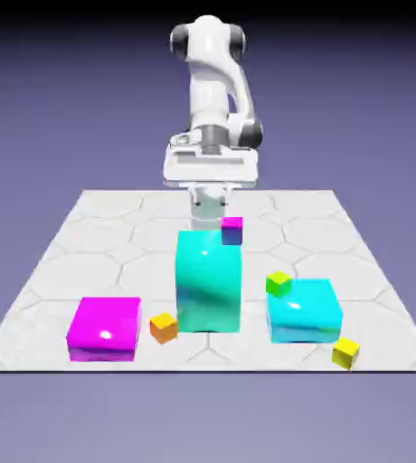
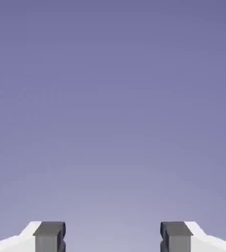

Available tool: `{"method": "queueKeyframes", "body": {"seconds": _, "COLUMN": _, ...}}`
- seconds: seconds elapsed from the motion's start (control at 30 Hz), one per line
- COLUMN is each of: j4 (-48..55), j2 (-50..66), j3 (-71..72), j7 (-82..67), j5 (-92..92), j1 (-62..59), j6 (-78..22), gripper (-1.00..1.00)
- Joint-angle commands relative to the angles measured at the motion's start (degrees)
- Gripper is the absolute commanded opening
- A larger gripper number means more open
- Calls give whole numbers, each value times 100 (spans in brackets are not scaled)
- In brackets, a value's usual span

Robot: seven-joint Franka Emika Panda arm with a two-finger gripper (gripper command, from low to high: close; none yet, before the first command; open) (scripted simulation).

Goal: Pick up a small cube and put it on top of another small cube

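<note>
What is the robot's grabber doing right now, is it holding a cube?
Gripper: open, with its two fingertips wide apart and nothing between them.

Cyan block's (image 1: 209, 282) far side hidden, gripper's (image 2: 113, 237) finger tips cut off by hand view's bottom edge
</note>
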Motion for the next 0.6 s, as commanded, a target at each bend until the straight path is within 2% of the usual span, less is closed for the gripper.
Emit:
{"method": "queueKeyframes", "body": {"seconds": 0.0, "j4": 181, "j2": 208, "j3": -71, "j7": 88, "j5": 139, "j1": 107, "j6": -189, "gripper": 0}}
{"method": "queueKeyframes", "body": {"seconds": 0.57, "j4": 3260, "j2": 3738, "j3": -1279, "j7": 1589, "j5": 2490, "j1": 1930, "j6": -3406, "gripper": 0}}
